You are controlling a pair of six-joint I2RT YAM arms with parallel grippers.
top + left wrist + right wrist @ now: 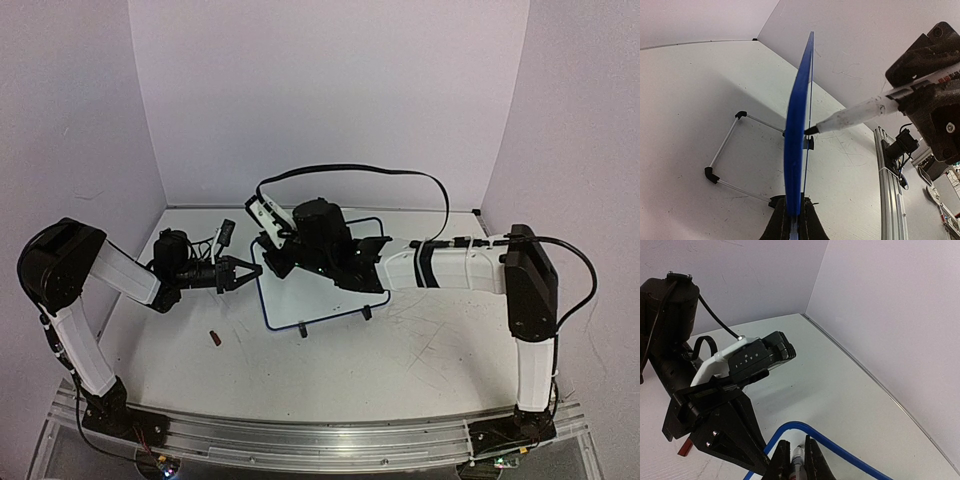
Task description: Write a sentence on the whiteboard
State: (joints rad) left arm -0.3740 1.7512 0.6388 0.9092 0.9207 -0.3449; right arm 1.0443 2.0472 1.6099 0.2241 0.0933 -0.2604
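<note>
The whiteboard (pixel 300 300), white with a thin blue rim, stands tilted on its feet at the table's middle. My left gripper (pixel 249 272) is shut on its left edge; the left wrist view shows the board edge-on (pixel 795 130) between the jaws of the left gripper (pixel 794 220). My right gripper (pixel 283 262) is over the board's upper left and is shut on a white marker (pixel 860 112), whose black tip (pixel 811 130) touches the board face. In the right wrist view the marker (pixel 798 460) sits between the jaws of the right gripper (pixel 797 452), near the rim corner (pixel 805 426). No writing shows; the right arm hides most of the face.
A small dark red cap (pixel 214 338) lies on the table left of the board's front. The board's wire stand (pixel 725 145) juts out behind it. Walls close the table at the back and sides. A metal rail (pixel 320 435) runs along the near edge.
</note>
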